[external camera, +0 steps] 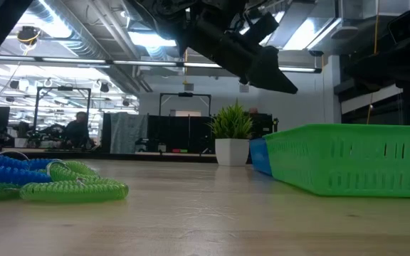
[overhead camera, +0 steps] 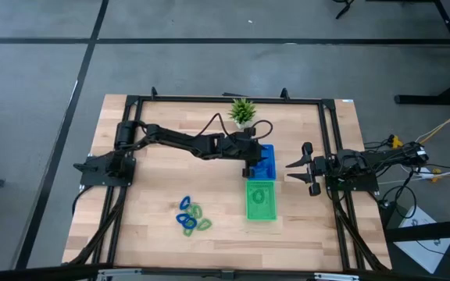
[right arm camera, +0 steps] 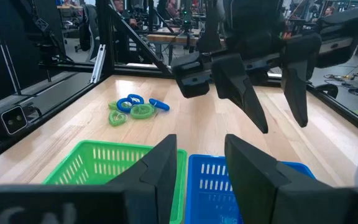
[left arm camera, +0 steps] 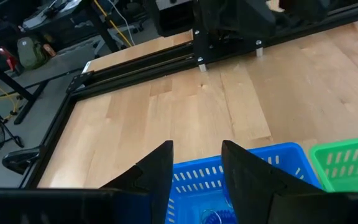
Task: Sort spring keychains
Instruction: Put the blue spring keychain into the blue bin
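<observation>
The wooden table (overhead camera: 155,187) carried a blue tray (overhead camera: 266,161) and a green tray (overhead camera: 261,200) side by side toward its right edge. Over the blue tray hung the left gripper (left arm camera: 196,168) — jaws parted, empty. The right gripper (right arm camera: 201,165) waited at the right edge, open, holding nothing. The spring keychains (overhead camera: 191,216) — blue and green — lay clustered near the front edge.

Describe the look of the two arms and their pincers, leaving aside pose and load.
Both arms are dark, nearly black, built of jointed segments on black bases. The left pincer ends in two long, flat fingers tapering to points. The right pincer has the same dark two-finger build, and yellow, orange and white cables trail away behind its base.
</observation>
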You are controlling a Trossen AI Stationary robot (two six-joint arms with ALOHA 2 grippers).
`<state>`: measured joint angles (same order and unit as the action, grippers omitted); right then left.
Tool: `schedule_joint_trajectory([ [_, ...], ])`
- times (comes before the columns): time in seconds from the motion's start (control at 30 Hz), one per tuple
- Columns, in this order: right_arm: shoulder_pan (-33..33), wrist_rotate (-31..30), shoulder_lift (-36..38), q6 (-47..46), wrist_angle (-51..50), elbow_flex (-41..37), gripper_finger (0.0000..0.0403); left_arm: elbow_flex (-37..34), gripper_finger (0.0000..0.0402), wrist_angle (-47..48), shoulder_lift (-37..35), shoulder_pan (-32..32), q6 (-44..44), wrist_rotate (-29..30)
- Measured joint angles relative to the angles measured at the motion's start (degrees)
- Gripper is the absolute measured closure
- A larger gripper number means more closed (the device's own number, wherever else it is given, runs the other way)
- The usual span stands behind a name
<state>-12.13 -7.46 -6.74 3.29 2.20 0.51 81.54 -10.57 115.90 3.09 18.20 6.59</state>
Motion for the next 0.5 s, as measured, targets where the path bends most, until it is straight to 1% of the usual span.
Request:
schedule_joint_trajectory([
  [0.2,-0.01,0.00,0.00,0.00,0.00,0.00,0.0267,0.07,0.0271,0.75,-1.70,-0.44,0.42,1.86],
  [0.5,0.01,0.00,0.00,0.00,0.01,-0.01,0.0267,0.02,0.0274,2.58,-4.46,-1.67,0.11,1.90],
])
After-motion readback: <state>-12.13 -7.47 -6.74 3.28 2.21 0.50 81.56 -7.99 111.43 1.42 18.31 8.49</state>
